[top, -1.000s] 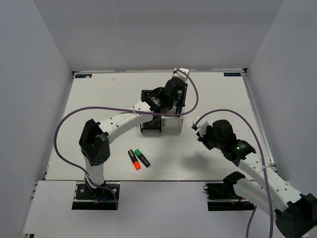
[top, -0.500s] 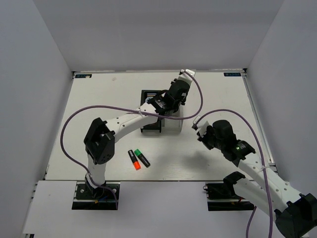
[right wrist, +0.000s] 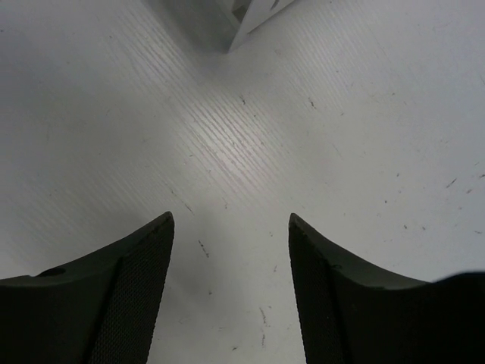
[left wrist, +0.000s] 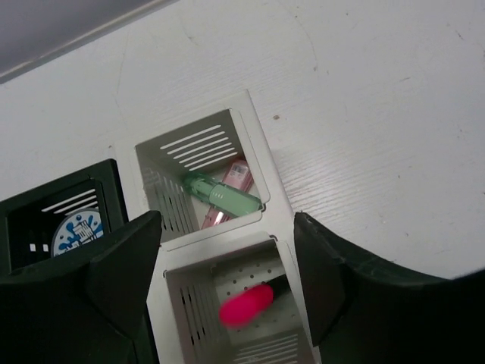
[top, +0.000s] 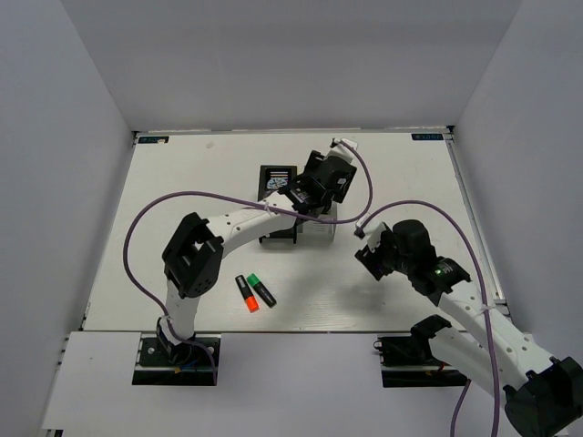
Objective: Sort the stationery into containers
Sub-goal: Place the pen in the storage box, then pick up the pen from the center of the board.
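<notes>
The containers [top: 279, 233] are a block of black and white slotted bins at mid-table. My left gripper [top: 319, 189] hovers just above the white bins, open [left wrist: 227, 227]. Below its jaws a blurred pink-ended black highlighter [left wrist: 246, 303] is inside the near white bin, free of the fingers. The far white bin [left wrist: 254, 140] holds a pale-green tube [left wrist: 223, 196] and a small pink piece [left wrist: 236, 174]. A blue-white roll [left wrist: 79, 230] lies in a black bin. Orange-ended [top: 246, 293] and green-ended [top: 261, 289] highlighters lie on the table. My right gripper [top: 369, 250] is open and holds nothing [right wrist: 231, 220].
The two loose highlighters lie side by side at the front left of the bins. A corner of a white bin [right wrist: 254, 11] shows at the top of the right wrist view. White walls ring the table [top: 182, 182].
My left gripper has opened and let go of the pink-ended highlighter over the near white bin. My right gripper has gone from shut to open.
</notes>
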`<act>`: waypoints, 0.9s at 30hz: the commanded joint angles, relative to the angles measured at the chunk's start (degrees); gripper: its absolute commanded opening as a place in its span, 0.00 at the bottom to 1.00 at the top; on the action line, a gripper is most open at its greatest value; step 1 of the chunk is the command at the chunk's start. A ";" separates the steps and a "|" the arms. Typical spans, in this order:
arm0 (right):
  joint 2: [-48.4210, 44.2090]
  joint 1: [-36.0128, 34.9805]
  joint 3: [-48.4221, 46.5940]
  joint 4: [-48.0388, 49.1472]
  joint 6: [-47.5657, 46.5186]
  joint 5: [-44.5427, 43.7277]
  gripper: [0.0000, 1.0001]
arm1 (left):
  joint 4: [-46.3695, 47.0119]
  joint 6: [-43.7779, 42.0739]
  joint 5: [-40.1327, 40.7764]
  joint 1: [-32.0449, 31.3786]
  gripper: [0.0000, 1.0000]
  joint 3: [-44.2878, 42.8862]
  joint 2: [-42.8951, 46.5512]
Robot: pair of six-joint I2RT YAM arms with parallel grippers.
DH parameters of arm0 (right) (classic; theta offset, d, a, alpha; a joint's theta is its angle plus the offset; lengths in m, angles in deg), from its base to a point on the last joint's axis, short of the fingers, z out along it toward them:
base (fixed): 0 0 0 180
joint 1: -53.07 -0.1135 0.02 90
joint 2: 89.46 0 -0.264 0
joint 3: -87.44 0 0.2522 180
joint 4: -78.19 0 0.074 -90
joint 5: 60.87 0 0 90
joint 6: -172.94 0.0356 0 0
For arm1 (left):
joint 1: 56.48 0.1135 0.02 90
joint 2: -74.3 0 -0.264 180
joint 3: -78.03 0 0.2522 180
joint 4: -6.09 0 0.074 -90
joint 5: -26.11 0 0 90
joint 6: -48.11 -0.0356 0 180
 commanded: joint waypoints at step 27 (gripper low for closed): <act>54.18 -34.64 -51.29 -15.06 24.60 -2.49 0.47 | -51.65 30.22 -0.43 16.54 1.00 48.22 84.96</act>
